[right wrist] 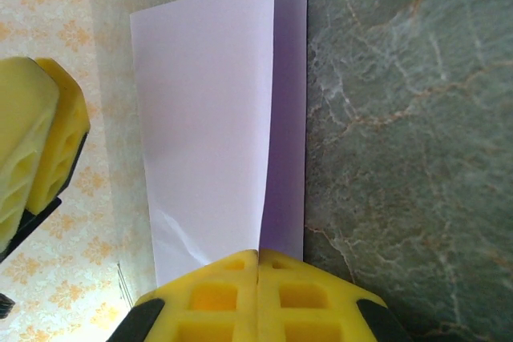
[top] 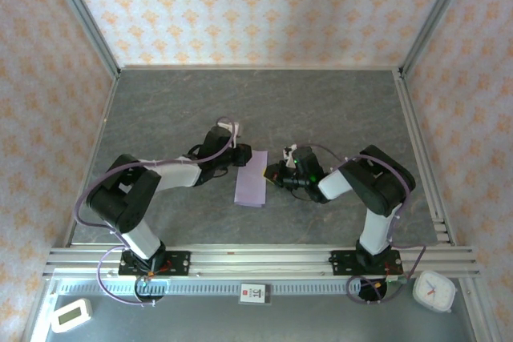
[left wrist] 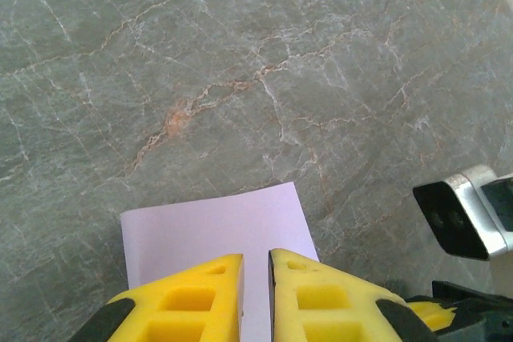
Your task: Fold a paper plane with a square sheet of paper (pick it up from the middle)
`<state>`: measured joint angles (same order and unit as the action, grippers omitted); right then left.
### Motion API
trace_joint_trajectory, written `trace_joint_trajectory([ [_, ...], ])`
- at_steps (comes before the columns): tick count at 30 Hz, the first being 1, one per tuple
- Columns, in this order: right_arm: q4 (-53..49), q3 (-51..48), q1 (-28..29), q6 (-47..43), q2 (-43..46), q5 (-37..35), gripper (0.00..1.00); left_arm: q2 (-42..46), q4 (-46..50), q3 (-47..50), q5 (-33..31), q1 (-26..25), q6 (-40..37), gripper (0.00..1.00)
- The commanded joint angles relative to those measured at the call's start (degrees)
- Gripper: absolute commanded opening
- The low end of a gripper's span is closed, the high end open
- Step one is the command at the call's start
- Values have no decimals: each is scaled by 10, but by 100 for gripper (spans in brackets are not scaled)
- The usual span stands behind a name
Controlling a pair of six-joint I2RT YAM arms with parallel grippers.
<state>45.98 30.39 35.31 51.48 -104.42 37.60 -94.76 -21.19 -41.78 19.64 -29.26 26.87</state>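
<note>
Square sheet of paper point(top: 251, 180) point(left wrist: 208, 234) point(right wrist: 208, 118), pale lilac, is laid doubled over at the middle of the table point(top: 321, 102), one layer lifted off the other. Right gripper point(top: 272, 174) point(right wrist: 257, 258) is clamped shut on its edge nearer the table's right side. Left gripper point(top: 240, 155) point(left wrist: 256, 266) is held over its far left corner, fingers parted by a narrow slit

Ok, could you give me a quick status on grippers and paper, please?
Right gripper shut on the paper, top flap lifted. Left gripper slightly open over its far end. Paper folded double. Nothing blocking.
</note>
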Motion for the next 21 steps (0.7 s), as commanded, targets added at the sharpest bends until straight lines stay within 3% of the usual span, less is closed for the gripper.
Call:
trace_joint_trajectory([
  [1, 4, -3, 2, 0, -21, -13, 0, 5, -29, 12, 19, 4, -11, 18],
  [21, 5, -11, 2, -1, -32, -10, 0, -44, -67, 59, -7, 7, -2, 18],
])
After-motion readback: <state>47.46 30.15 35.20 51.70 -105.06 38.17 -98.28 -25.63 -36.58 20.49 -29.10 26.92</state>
